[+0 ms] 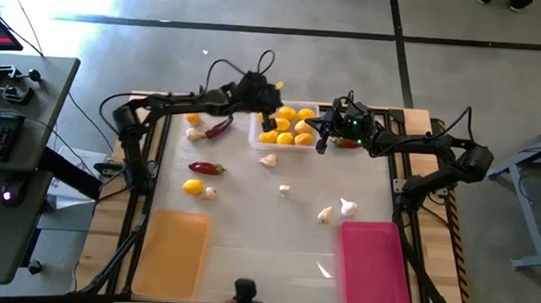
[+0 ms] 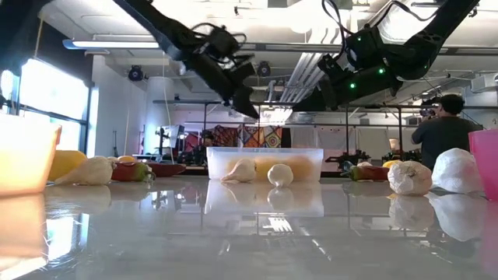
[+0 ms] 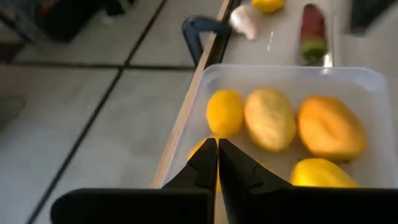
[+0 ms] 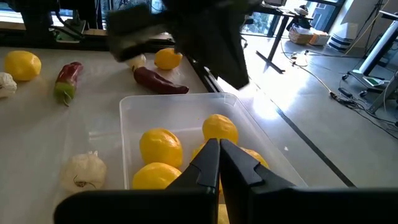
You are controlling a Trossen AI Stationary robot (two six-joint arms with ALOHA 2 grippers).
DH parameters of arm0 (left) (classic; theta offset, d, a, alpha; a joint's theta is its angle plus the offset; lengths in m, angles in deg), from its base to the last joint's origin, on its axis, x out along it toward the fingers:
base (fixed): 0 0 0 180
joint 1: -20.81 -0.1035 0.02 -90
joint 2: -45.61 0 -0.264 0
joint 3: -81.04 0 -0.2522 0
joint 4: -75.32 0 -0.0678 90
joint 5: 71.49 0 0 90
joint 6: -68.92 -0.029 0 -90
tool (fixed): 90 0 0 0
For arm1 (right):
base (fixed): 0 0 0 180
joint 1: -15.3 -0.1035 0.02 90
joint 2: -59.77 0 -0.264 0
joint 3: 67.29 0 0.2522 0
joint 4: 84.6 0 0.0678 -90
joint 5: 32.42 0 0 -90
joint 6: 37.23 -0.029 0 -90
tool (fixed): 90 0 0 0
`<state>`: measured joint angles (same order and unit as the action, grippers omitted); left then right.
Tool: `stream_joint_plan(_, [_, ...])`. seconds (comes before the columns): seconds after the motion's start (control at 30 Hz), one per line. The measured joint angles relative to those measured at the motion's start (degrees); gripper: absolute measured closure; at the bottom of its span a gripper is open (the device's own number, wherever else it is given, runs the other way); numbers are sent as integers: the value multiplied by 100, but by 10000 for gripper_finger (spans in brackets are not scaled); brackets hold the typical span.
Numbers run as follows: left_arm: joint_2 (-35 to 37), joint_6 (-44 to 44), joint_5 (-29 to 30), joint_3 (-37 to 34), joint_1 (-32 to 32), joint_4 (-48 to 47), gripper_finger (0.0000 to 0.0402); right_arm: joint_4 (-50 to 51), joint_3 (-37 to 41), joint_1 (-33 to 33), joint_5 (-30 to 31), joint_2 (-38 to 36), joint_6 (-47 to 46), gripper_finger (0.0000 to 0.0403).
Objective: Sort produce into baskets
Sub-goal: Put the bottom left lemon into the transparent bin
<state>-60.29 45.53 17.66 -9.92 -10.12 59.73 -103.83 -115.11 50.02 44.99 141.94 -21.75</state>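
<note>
The orange tray [image 1: 172,253] sits at the near left corner of the tabletop [image 1: 266,235], holding nothing that shows. Past it, on the left side, lie a lemon [image 1: 192,187] with a garlic bulb [image 1: 210,193] just beside it, a red chili [image 1: 207,168], then another chili [image 1: 219,127], a garlic bulb [image 1: 194,135] and a lemon [image 1: 192,119] near the far edge.

The left tool [image 1: 270,120] hovers over the left end of the clear tray [image 1: 255,137] at the far middle, its fingers pressed together and empty; the left wrist view shows the closed tips [image 3: 217,163] above the lemons [image 3: 270,118] in that tray.

The clear tray holds several lemons [image 1: 290,127]. A garlic bulb [image 1: 268,159] lies just in front of it, and a smaller one [image 1: 284,190] lies toward the middle.

The right tool [image 1: 322,145] hangs at the right end of the clear tray, also closed with nothing in it. A red item, possibly a chili [image 1: 348,143], lies partly hidden under the right arm.

Two garlic bulbs [image 1: 336,211] lie right of centre. The pink tray [image 1: 373,264] sits at the near right corner.
</note>
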Motion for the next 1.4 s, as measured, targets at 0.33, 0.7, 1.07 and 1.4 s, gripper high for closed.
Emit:
stream_joint_plan(0.33, [2321,-42,-23,-1768,813,-614,401,17,0,0,1,0,-22,403])
stream_joint_plan(0.7, [4109,1514,417,-2060,2186,-3580,401,-4,0,2,1,0,-21,403])
stream_joint_plan(1.07, [3840,2888,691,-2065,2662,-6113,364,32,0,-1,1,0,-303,403])
stream_joint_plan(1.4, [2948,3281,538,-2067,2662,-6687,231,123,0,-37,-1,2,-279,403])
